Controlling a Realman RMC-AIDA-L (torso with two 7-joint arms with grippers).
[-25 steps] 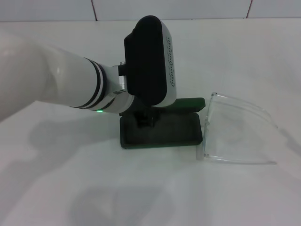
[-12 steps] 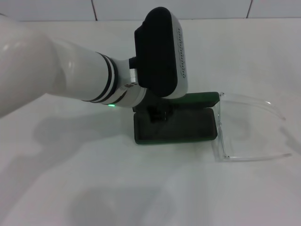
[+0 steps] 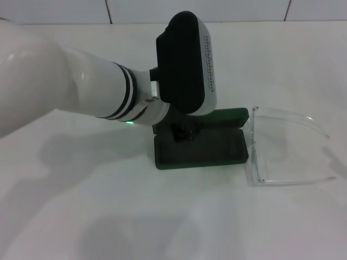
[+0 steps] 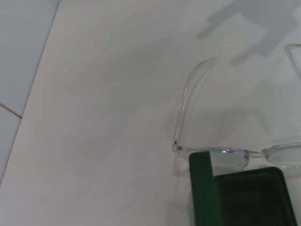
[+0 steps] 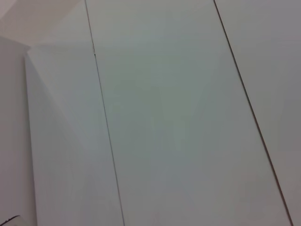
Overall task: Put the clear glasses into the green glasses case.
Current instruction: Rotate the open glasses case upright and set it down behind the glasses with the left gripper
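The green glasses case (image 3: pixel 211 154) lies open in the middle of the white table, its dark tray facing up and its lid (image 3: pixel 227 115) standing along the far side. My left gripper (image 3: pixel 182 132) reaches down onto the case's far left part, under the arm's black wrist housing (image 3: pixel 184 62). The clear glasses (image 3: pixel 253 149) rest on the table against the case's right end, arms unfolded and pointing right. The left wrist view shows the case's corner (image 4: pixel 203 193) with the glasses' front (image 4: pixel 221 151) right beside it. My right gripper is out of view.
The white table (image 3: pixel 108 216) stretches around the case, with a tiled wall (image 3: pixel 195 11) behind it. The right wrist view shows only white wall tiles (image 5: pixel 178 117).
Over the last second my left arm shifted right and slightly away, and the case went with it. The glasses were pushed right and turned. Hardly anything moved in the last half second.
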